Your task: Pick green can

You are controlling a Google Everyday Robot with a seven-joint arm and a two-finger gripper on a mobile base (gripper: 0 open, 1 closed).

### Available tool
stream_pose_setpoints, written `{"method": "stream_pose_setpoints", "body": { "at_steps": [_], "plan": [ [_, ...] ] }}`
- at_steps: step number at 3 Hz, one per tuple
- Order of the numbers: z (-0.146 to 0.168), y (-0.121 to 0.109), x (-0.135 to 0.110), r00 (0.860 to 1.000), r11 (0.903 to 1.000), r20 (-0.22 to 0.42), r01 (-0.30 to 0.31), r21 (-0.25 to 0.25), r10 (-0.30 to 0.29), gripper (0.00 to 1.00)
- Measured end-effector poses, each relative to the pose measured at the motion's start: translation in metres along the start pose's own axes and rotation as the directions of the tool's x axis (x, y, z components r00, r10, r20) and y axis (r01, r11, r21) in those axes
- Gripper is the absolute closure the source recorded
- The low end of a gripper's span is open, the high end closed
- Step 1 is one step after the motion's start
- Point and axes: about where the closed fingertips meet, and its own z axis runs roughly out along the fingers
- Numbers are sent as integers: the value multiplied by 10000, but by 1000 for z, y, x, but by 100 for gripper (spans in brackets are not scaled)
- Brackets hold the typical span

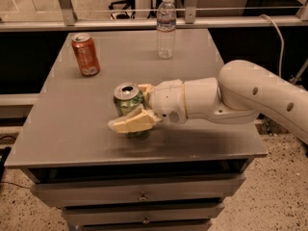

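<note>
One camera view, catalogued.

- Surface: grey metal top over a cabinet of drawers.
- Green can: upright over the front middle of the surface, silver top and pull-tab showing. Its base is slightly off the surface.
- Tool: cream-coloured, reaching in from the right on a white arm. It is closed down to the can's width and grips the green can. The near finger lies across the front of the can's lower body, and the far finger sits against its back right side.
- Orange-red can: upright at back left, well apart from the tool.
- Water bottle: clear, capped, upright at the back middle.
</note>
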Motion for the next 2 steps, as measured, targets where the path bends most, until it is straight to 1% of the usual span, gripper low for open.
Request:
{"method": "stream_pose_setpoints", "body": {
  "at_steps": [1,2],
  "plan": [
    [-36,-19,-33,9998,9966,-43,181,805,-178,100],
    [-66,-32,-56,9994,9880,-123,348,1503,-334,100]
  ]
}}
